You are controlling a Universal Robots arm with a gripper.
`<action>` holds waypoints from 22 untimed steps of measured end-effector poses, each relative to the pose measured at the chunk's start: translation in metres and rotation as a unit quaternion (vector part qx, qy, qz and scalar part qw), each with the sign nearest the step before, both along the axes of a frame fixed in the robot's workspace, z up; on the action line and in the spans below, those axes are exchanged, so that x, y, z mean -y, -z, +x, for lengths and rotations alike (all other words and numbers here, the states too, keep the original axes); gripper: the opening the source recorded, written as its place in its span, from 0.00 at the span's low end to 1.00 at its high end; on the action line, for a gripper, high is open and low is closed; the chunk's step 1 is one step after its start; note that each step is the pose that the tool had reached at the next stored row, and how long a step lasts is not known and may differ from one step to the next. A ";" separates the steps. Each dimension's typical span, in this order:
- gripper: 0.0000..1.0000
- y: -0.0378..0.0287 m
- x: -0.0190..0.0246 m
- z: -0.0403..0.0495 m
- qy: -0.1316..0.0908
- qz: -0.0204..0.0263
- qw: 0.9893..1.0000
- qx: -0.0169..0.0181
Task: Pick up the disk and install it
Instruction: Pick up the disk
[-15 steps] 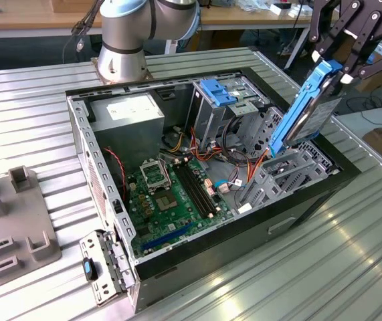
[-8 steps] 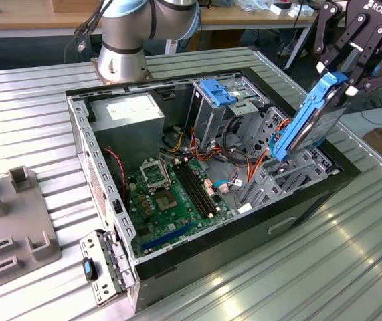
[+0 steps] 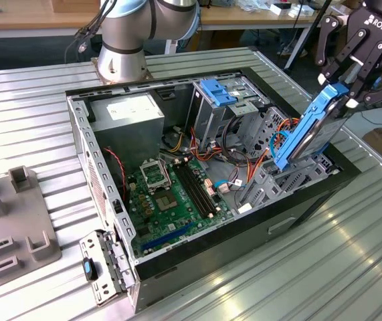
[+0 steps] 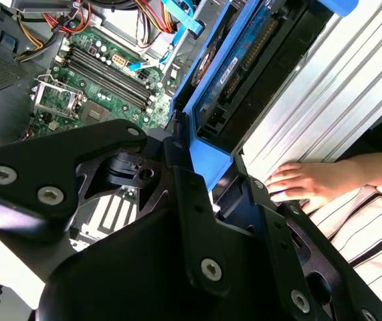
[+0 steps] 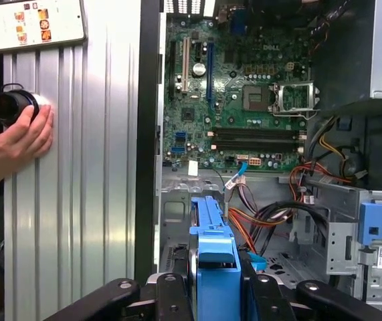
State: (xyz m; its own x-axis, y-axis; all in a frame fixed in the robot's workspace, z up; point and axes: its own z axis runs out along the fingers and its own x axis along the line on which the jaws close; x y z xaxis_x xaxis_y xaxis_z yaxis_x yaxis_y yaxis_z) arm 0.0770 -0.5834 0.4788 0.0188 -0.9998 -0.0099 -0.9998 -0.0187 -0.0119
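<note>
The disk (image 3: 308, 130) is a flat drive in a bright blue carrier rail. It hangs tilted over the open computer case (image 3: 104, 200), at the exterior view's right. Its lower end is above the metal drive bays (image 3: 277, 177) at that end of the case. My gripper (image 3: 343, 90) is shut on the disk's upper end, with black fingers on either side of the blue rail. In the second wrist view the disk (image 4: 234, 67) stretches away from the gripper (image 4: 197, 157) toward the case. In the first wrist view the blue rail (image 5: 214, 254) sits between the fingers (image 5: 261, 294).
Inside the case lie the green motherboard (image 3: 170, 194), a grey power-supply box (image 3: 127, 110), a fixed drive cage with a blue top (image 3: 219, 93) and loose cables (image 3: 271, 144). A person's hand (image 5: 13, 140) rests on the ribbed table beside the case. A grey fixture (image 3: 10, 221) stands at the exterior view's left.
</note>
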 end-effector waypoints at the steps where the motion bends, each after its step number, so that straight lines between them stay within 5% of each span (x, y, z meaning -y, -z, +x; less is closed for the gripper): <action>1: 0.37 0.0019 0.0000 0.0000 0.000 0.000 1.000 0.000; 5: 0.37 0.0047 -0.0002 0.0000 0.001 0.000 1.000 0.000; 7: 0.37 0.0052 -0.0067 0.0001 0.001 0.000 1.000 0.000; 14: 0.37 0.0195 -0.0066 0.0002 0.001 0.000 1.000 0.000; 22: 0.37 0.0220 -0.0076 0.0003 0.001 0.000 1.000 0.000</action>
